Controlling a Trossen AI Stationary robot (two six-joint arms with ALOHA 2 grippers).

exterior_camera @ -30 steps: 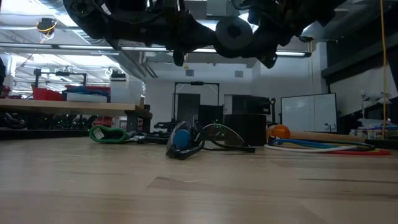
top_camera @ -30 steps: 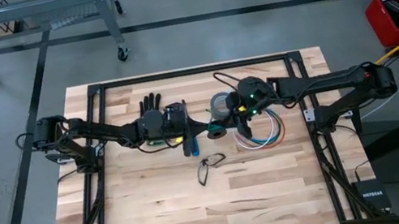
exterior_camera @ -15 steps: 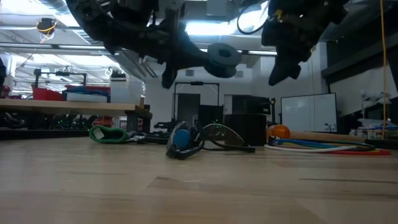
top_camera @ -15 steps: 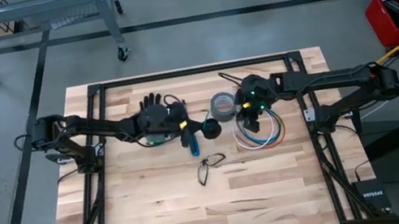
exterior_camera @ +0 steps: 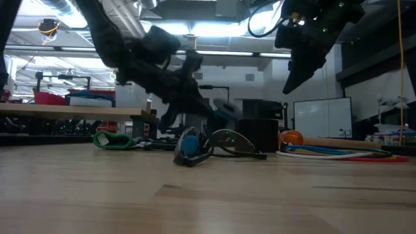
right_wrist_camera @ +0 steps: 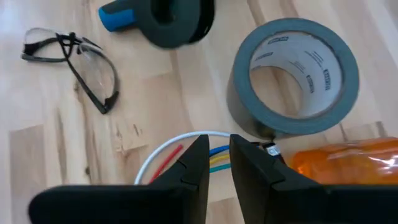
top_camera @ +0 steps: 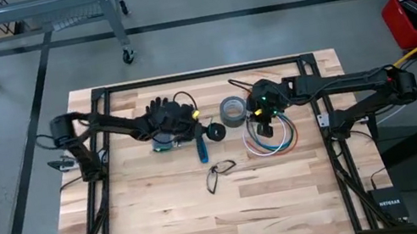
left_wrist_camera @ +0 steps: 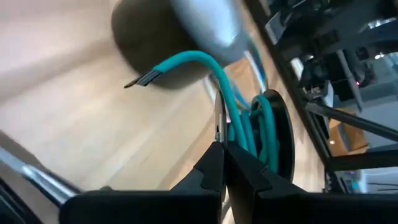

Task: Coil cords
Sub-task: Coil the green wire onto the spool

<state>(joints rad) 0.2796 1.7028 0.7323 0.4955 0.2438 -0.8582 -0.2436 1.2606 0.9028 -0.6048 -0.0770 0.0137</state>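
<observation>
Bright ceiling strip lights (exterior_camera: 214, 29) glare behind silhouetted arms, and the left wrist view is motion-blurred.

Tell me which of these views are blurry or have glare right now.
Left wrist view: the grey tape roll is soft and smeared. Low view: the left arm is blurred, and ceiling lights glare behind it. High and right wrist views are sharp, with the safety glasses crisp.

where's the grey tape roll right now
In the high view the grey tape roll sits at the table's far middle, just left of the right gripper and the cords.
</observation>
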